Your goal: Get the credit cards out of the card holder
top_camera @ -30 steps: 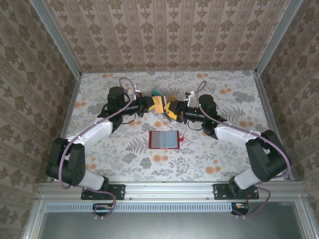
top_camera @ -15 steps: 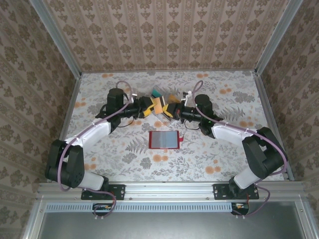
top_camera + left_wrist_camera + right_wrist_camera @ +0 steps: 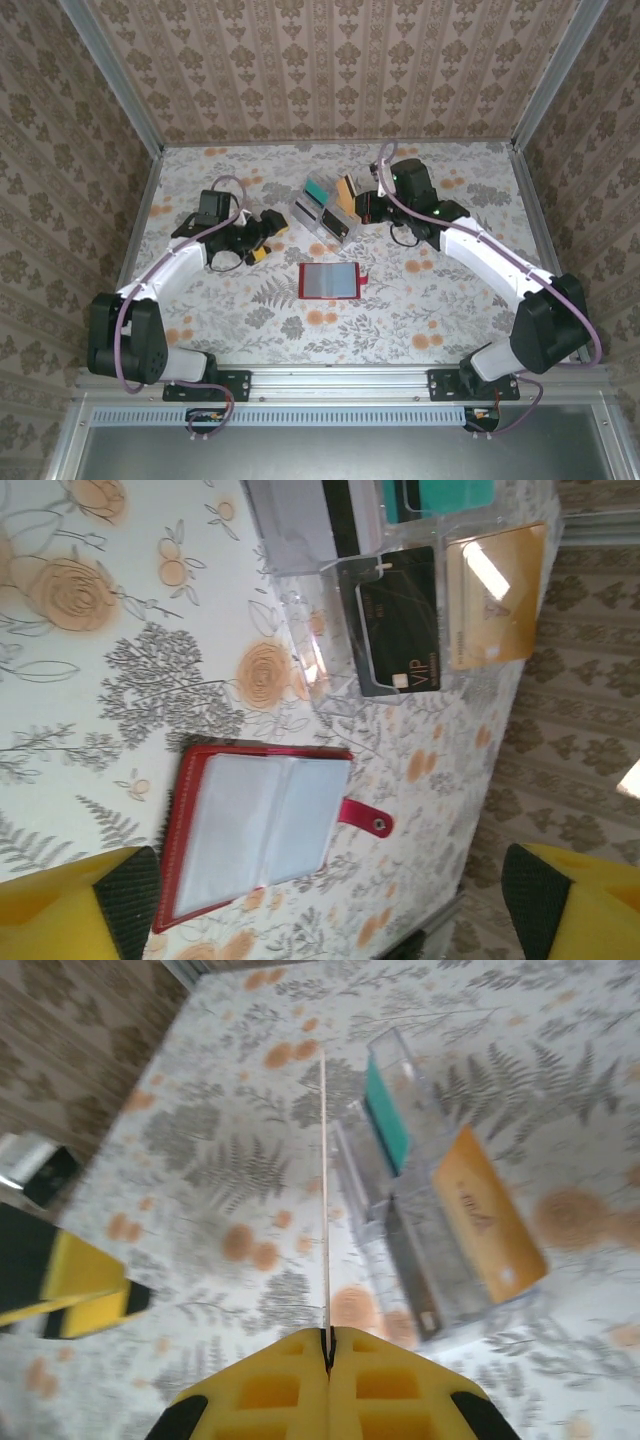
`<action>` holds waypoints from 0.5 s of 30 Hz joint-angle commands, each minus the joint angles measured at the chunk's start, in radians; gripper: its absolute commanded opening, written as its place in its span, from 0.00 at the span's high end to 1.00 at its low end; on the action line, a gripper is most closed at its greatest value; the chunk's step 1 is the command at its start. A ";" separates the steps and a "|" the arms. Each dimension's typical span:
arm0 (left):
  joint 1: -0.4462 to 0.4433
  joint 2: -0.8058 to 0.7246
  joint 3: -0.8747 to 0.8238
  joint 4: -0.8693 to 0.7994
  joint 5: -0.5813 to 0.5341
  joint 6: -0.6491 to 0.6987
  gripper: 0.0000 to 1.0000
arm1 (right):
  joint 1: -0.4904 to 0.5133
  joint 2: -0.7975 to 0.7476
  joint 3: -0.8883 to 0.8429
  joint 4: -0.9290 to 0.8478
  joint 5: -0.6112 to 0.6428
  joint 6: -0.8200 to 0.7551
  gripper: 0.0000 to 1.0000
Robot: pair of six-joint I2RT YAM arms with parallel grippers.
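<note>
The card holder (image 3: 329, 281) lay open and flat at the lower middle of the top view, in the same spot as a second before. Its long axis ran left to right, with its little red tab pointing right. Its grey-blue lining faced up. In the left wrist view it sat at the lower left, tab again to the right.

Around it much had changed. A second earlier both arms had met over the clear rack (image 3: 322, 208) at the centre of the table (image 3: 450, 300). Now the left arm had drawn back to the left of the frame, and the right arm had pulled away towards the upper right.

The left tool (image 3: 268, 238) had gone from closed to wide, with nothing between its yellow fingers. It sat low over the table and pointed right, towards the rack and the holder.

The right tool (image 3: 328, 1345) had closed, its two yellow fingers pressed together on a thin pale credit card (image 3: 325, 1190) seen edge-on in the right wrist view, running straight up the frame. The rack stood just right of that card, with a teal card (image 3: 386, 1110), a gold card (image 3: 490, 1215) and a dark card (image 3: 398, 620) in its slots.

The right arm reached in a long arc from the lower right. The left arm was folded closer to its base.
</note>
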 commanded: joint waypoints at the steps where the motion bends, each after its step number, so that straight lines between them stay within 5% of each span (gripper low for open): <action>1: 0.012 -0.022 0.042 -0.082 -0.035 0.101 0.05 | -0.003 0.059 0.073 -0.129 0.099 -0.268 1.00; 15: 0.012 0.001 0.029 -0.100 -0.014 0.133 0.00 | -0.022 0.235 0.208 -0.151 0.162 -0.479 1.00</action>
